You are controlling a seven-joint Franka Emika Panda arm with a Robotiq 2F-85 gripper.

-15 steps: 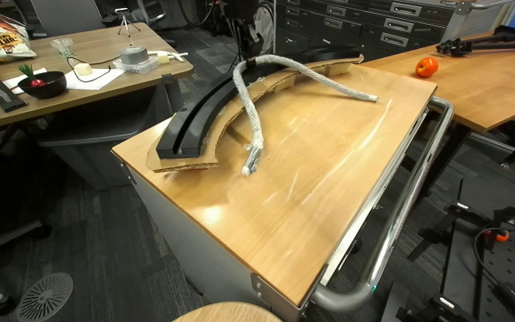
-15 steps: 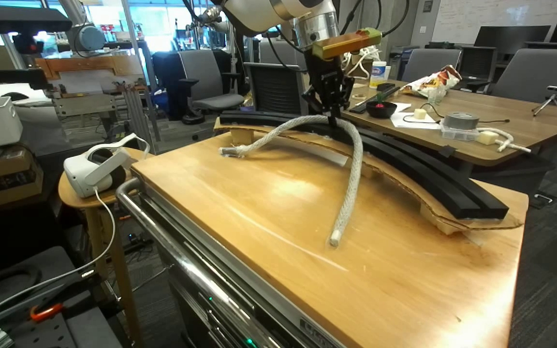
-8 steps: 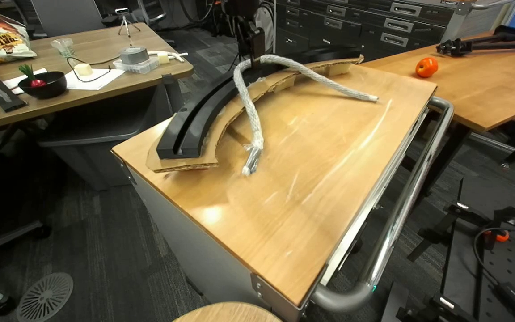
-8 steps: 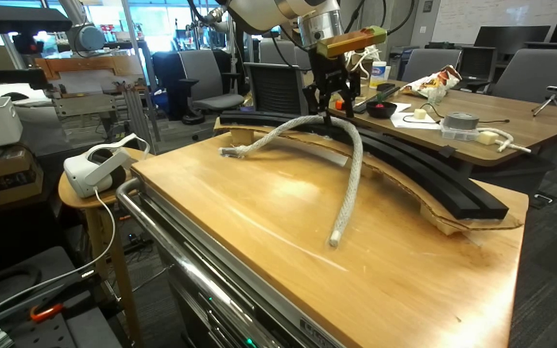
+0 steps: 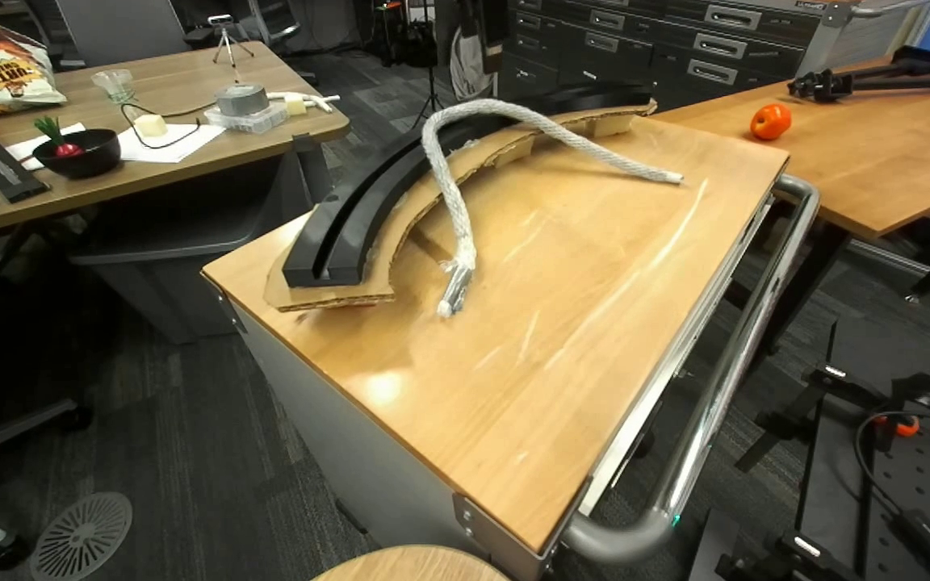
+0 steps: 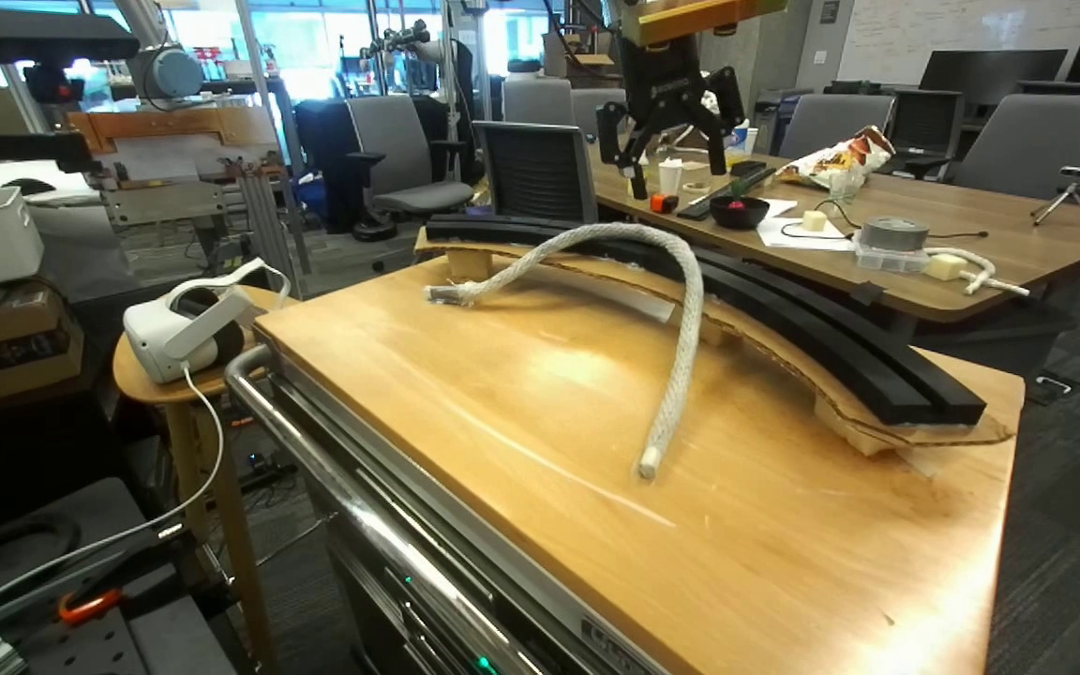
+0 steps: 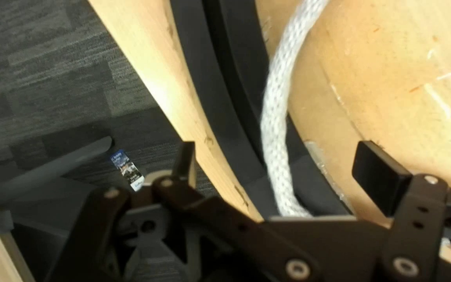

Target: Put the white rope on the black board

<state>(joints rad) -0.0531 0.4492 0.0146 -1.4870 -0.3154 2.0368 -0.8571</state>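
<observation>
The white rope (image 6: 693,300) is partly placed: its middle bend lies over the grooved black board (image 6: 807,328), while both ends rest on the wooden tabletop (image 6: 502,422). The gripper (image 6: 679,174) hangs above, well clear of the rope, jaws wide apart and grasping nothing. Judged status: only the centre section is done, and not fully bedded along the arc. Two end sections remain; each likely requires its own grasp and placement.

Below the matt fingers (image 7: 382,178), the white rope (image 7: 274,117) looks like coarse braided cloth, the black board (image 7: 214,90) smooth and matt, on rough-edged cardboard (image 5: 383,254). Farther beneath them, the tabletop (image 6: 521,375) is glossy wood; well apart, the rail (image 5: 743,347), polished metal.
</observation>
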